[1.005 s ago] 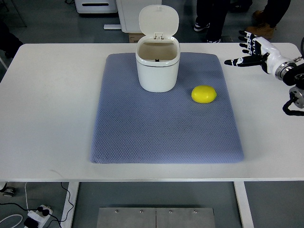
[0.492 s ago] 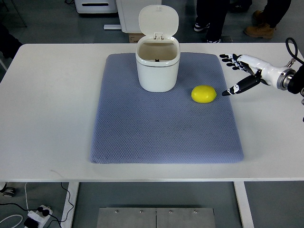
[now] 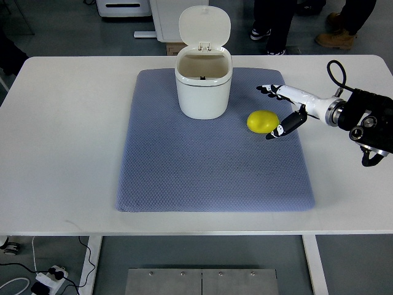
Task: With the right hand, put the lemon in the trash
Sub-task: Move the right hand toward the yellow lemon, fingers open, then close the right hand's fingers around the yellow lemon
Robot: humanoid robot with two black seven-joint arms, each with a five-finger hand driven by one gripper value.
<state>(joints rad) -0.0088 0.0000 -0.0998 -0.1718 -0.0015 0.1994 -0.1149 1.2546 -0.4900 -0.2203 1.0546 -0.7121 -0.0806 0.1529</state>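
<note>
On the white table [image 3: 61, 123], a blue-grey mat [image 3: 209, 178] carries a white trash bin [image 3: 204, 86] with its lid [image 3: 205, 24] raised and a yellow lemon [image 3: 263, 121] lying to the bin's right, apart from it. The right hand [image 3: 284, 110], entering from the right edge, has its fingers spread around the lemon's right side, thumb near its lower edge; contact cannot be told.

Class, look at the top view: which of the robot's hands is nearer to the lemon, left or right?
Right. The right hand is open, spread around the right side of the lemon on the mat, thumb close beside it. The left hand is not in view.
</note>
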